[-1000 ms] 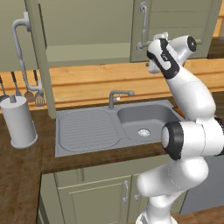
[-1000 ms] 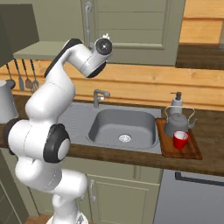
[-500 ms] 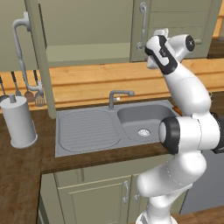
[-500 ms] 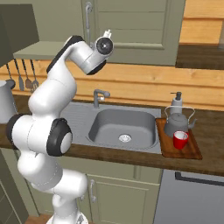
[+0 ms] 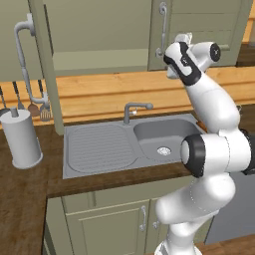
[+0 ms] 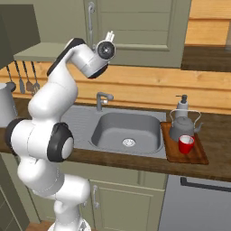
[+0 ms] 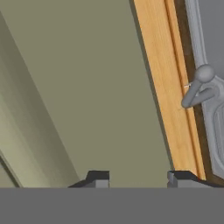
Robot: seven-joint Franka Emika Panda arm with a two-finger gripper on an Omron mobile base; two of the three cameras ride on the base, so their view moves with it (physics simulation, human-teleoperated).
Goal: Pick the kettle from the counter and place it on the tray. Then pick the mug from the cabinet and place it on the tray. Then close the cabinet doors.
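The grey kettle (image 6: 184, 127) and the red mug (image 6: 186, 144) both stand on the reddish-brown tray (image 6: 200, 157), right of the sink on the dark counter (image 6: 216, 167). The cabinet's right door (image 5: 204, 27) is closed, with its handle (image 5: 162, 30) just left of my hand. Its left door (image 5: 46, 64) stands swung open, baring the pale green shelf (image 5: 99, 60). My gripper (image 5: 183, 39) (image 6: 109, 36) is raised in front of the closed door. In the hand view the gripper (image 7: 139, 177) is open, nothing between its fingertips (image 7: 97, 177), facing the olive door panel (image 7: 87, 87).
The steel sink (image 5: 159, 139) with its faucet (image 5: 135, 109) (image 7: 197, 89) lies below the arm. A tall grey-white cylinder (image 5: 21, 142) stands at the counter's left, with hanging utensils (image 5: 31, 107) behind it. A soap bottle (image 6: 182, 103) stands behind the kettle.
The arm has shifted only slightly by the closed right door. The kettle, mug and open left door have not moved.
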